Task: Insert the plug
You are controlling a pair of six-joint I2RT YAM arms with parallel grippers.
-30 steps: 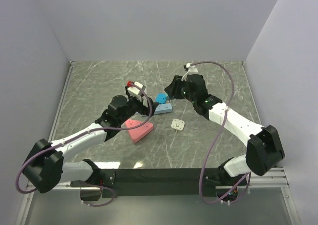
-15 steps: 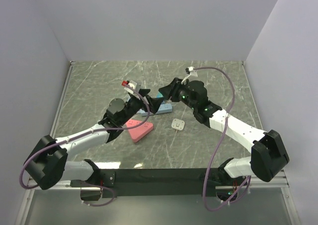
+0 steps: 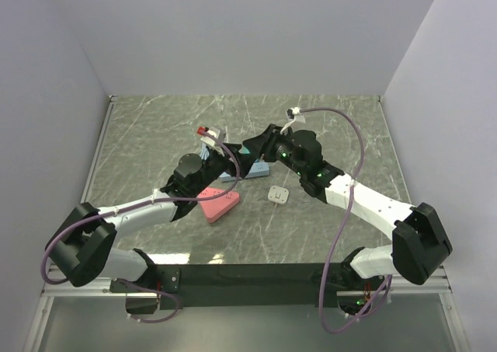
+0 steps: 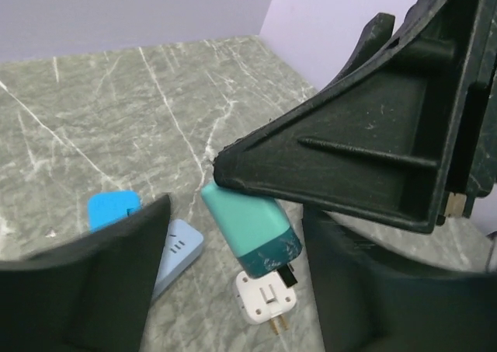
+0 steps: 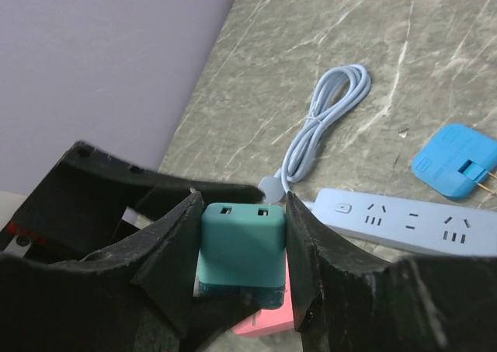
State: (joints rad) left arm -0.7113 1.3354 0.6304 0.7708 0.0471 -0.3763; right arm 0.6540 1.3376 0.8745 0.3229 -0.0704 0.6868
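My right gripper point(image 5: 242, 212) is shut on a teal plug point(image 5: 242, 247), its two slots facing the camera. In the left wrist view the teal plug point(image 4: 248, 224) hangs tilted from the right gripper's black finger point(image 4: 349, 150), above the table. My left gripper point(image 4: 237, 239) is open, its fingers on either side of the teal plug with gaps. A light blue power strip point(image 5: 411, 220) lies on the table with its sockets up, and it also shows in the left wrist view point(image 4: 178, 247). In the top view both grippers meet mid-table, the left point(image 3: 231, 162) and the right point(image 3: 250, 148).
A blue plug point(image 5: 458, 162) lies beside the strip. The strip's coiled cable point(image 5: 326, 115) lies behind it. A white adapter point(image 3: 279, 194) lies prongs-out on the table, below the teal plug in the left wrist view point(image 4: 264, 297). A pink triangular block point(image 3: 217, 203) lies under the left arm.
The right gripper has carried the teal plug left and higher. The left gripper has moved right to meet it, with its fingers now around the plug. The blue plug is now covered in the top view.
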